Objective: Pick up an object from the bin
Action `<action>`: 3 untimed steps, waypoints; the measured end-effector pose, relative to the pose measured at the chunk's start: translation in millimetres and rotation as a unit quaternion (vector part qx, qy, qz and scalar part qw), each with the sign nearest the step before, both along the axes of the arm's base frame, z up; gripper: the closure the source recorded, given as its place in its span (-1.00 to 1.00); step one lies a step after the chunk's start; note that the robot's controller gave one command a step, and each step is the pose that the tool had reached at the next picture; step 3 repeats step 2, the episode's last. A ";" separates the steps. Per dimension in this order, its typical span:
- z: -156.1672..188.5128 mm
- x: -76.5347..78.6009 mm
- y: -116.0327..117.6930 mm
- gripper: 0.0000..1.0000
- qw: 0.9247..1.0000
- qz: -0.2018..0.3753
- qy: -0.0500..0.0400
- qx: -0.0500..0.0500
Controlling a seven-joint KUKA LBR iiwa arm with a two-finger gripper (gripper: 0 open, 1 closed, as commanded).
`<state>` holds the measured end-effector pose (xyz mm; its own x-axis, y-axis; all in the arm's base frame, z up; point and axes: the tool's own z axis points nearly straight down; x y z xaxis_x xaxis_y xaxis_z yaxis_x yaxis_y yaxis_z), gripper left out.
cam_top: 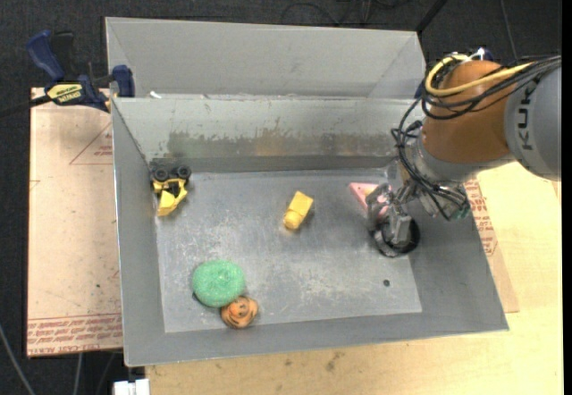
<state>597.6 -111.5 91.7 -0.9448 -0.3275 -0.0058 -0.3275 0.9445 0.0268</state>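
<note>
Pink wedge [361, 193] lies just beside the hand [394, 237], yellow block [298, 211] apart.

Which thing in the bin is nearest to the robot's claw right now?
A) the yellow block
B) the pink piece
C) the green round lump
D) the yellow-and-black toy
B: the pink piece lies right beside the gripper on the right side of the bin; the rest lie farther left.

Arm [539, 130] enters from the right, its grey link angled down and leftward. Wrist wrapped in an orange cover [465, 121], with yellow and black cables [444, 73] looped over the top. Gripper [396, 229] hangs below the wrist, pointing almost straight down, set low.
</note>
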 end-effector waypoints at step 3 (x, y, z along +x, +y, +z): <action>28.3 0.3 -2.3 1.00 1.000 0.000 -0.002 -0.008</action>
